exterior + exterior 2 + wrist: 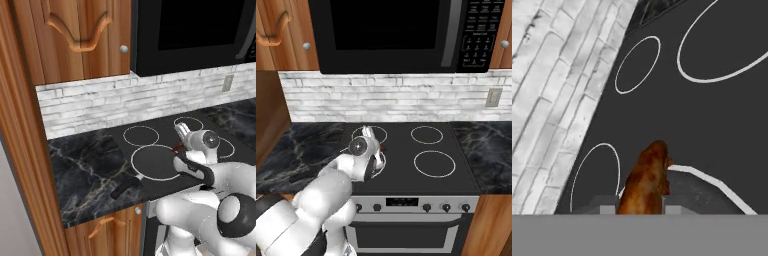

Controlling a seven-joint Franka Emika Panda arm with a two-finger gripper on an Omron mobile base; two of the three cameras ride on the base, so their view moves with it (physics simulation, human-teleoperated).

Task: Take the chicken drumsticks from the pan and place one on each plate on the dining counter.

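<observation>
One dark reddish-brown drumstick (646, 181) sits clamped in the claw (640, 209), over the pan (155, 162) rim at six o'clock in the hand view. Pickup step underway. Next move likely needs a lift, then carrying it to a plate.

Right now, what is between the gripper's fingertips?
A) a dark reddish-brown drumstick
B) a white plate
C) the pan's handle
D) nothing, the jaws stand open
A: in the hand view the dark reddish-brown drumstick sits between the two fingertips of the gripper, which is shut on it above the pan on the stove.
</observation>
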